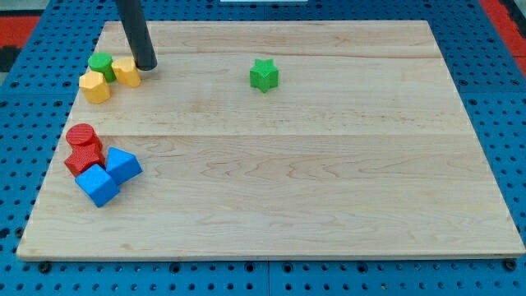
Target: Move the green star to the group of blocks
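Observation:
The green star (264, 75) lies alone on the wooden board (329, 189), right of centre near the view's top. My tip (145, 67) is far to the star's left, just right of a yellow block (126, 71). That yellow block sits with a green round block (101, 65) and a yellow hexagon block (94, 86) in a cluster at the view's top left. A second group sits at the view's lower left: a red cylinder (82, 136), a red star-like block (84, 158), a blue block (123, 165) and a blue cube (98, 185).
The board rests on a blue pegboard surface (493, 99). The dark rod (133, 29) rises from the tip to the view's top edge.

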Tool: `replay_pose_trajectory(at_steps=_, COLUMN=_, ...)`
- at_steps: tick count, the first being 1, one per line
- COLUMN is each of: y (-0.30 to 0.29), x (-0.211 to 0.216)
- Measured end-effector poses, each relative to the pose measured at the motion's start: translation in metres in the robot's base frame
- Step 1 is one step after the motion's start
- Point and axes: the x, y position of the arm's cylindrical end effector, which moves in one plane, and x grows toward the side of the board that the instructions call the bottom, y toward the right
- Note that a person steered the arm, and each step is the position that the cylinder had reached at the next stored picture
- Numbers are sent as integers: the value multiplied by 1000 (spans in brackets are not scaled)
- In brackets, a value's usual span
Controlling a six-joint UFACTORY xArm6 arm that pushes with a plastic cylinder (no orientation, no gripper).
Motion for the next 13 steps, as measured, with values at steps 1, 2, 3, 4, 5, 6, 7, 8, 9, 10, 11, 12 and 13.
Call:
replay_pose_trajectory(at_steps=1, y=5, x=1)
replay_pose_trajectory(at_steps=2, y=-12, x=10)
replay_pose_trajectory(at_steps=3, y=55, x=-1)
replay_pose_trajectory(at_steps=4, y=156, x=-31)
replay_pose_trajectory(at_steps=5, y=267, x=-15)
replay_pose_trajectory(at_steps=6, y=237, x=26)
replay_pose_trajectory(at_steps=7, y=168, x=35)
replay_pose_trajectory(at_steps=8, y=113, x=35)
replay_pose_trajectory(at_steps=9, y=128, x=37)
replay_pose_trajectory(at_steps=10, y=161, x=37)
replay_pose_trajectory(at_steps=11, y=198, x=37)
replay_pose_trajectory(at_steps=12, y=219, x=35)
replay_pose_trajectory(at_steps=13, y=206, x=36)
